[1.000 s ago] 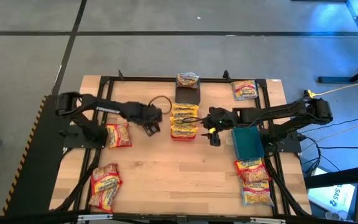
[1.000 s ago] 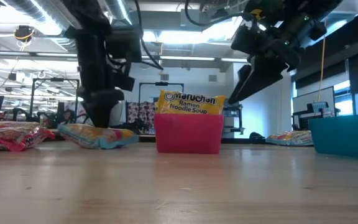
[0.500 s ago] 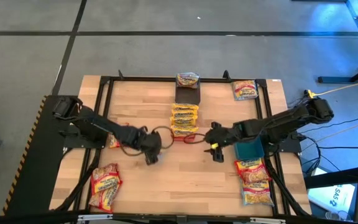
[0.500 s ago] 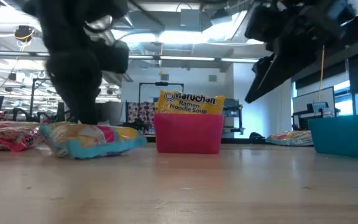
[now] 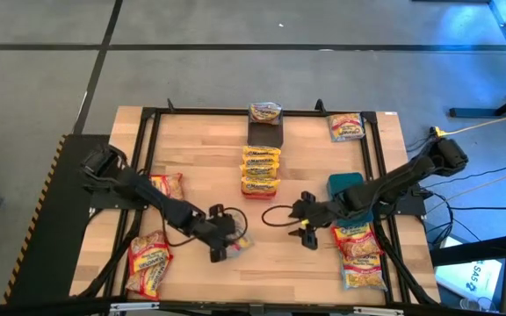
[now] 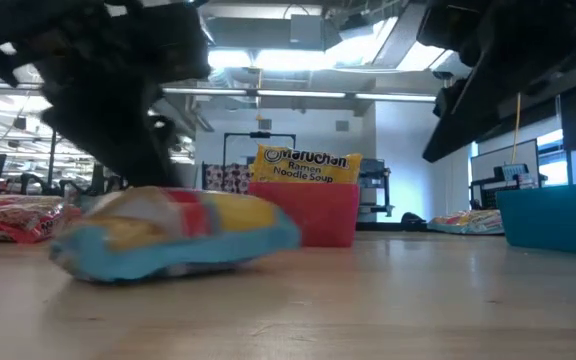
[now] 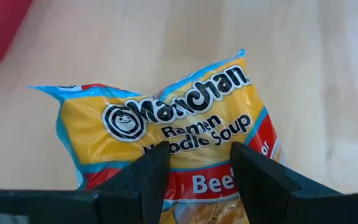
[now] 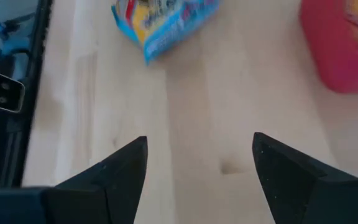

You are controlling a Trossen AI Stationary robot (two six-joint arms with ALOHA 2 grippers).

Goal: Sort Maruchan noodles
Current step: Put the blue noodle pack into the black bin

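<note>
The left gripper [image 5: 220, 249] reached out low over the front middle of the pale wooden bench [image 5: 191, 149], its jaws closed on a yellow crinkly plastic Maruchan beef ramen packet with blue edging [image 7: 173, 143], which seemed to rest on or just above the boards. The right gripper [image 5: 304, 230] hung nearby, jaws spread wide and holding nothing. Other yellow noodle packets [image 5: 152, 260] lay at the bench's front left and right corners, one at the far right corner, and a row stood upright in the red plastic bin [image 6: 303, 213] at centre.

By my reading, the step in hand was carrying this blue-edged packet to its place; the next move would call for lifting it clear and taking it to a matching bin, perhaps the teal plastic bin [image 5: 345, 186] on the right.

The near end of the packet was cut off in the left wrist view, and whether it quite touched the bench could not be settled.
</note>
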